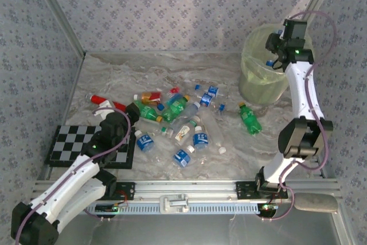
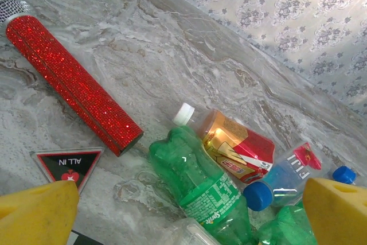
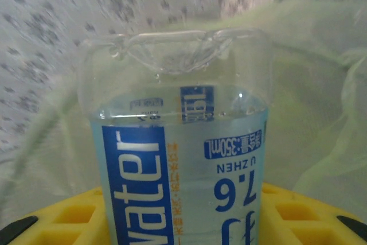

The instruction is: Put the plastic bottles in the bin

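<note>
right gripper [image 1: 275, 57]: upper right of the top view, over the mouth of the bin [image 1: 248, 87]. its yellow fingers [image 3: 63, 216] are clamped on a clear water bottle [image 3: 178, 159] with a blue label. in the right wrist view this bottle rises from the bottom edge through mid-frame, print upside down, with the bin's pale green bag [image 3: 327, 96] behind it.

left gripper [image 2: 189, 199]: left of centre in the top view, at the left edge of the pile of plastic bottles [image 1: 178, 121]. jaws spread wide, nothing held. its yellow finger pads [image 2: 37, 213] sit in the two bottom corners of the left wrist view.

between those pads we note a green bottle [image 2: 200, 190] on its side, bottom centre. a red-and-orange bottle [image 2: 238, 147] with a white cap touches it on the right. a blue-capped bottle [image 2: 289, 170] lies just right of that.

a red glitter tube [image 2: 74, 84] lies in the upper left of that view and a black triangular card [image 2: 67, 164] in the lower left.

the pile lies mid-table. one lone green bottle [image 1: 250, 119] lies between pile and bin. the checkerboard [image 1: 71, 142] is in the lower left of the top view.
</note>
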`<state>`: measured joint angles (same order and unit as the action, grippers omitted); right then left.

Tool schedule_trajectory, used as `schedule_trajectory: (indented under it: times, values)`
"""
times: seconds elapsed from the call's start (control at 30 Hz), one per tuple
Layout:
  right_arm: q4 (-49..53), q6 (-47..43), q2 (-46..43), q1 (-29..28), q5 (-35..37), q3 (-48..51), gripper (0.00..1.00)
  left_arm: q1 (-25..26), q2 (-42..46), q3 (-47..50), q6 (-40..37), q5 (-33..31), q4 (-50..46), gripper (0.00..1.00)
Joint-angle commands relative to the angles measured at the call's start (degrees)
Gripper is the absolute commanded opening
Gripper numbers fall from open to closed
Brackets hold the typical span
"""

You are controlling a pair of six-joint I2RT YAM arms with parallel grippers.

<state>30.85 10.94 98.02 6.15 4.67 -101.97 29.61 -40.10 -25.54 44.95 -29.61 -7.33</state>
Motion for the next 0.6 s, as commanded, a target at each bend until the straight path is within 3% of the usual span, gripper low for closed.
schedule_trajectory:
  times: [0.0, 0.33, 0.57]
  values:
    - [7.4, 0.3, 3.4, 0.6, -1.9, -4.3, 0.49, -0.5, 0.7, -1.4, -1.7, 0.2, -1.8, 1.0]
    - [13.7, 1.5, 9.8, 1.0, -3.1, -8.9, 0.54, -0.9, 0.5, -1.7, -1.7, 1.5, -1.9, 1.0]
    - [14.2, 2.0, 8.7, 1.0, -3.1, -11.4, 0.72, -1.0, 0.5, -1.8, -1.7, 1.8, -2.1, 1.0]
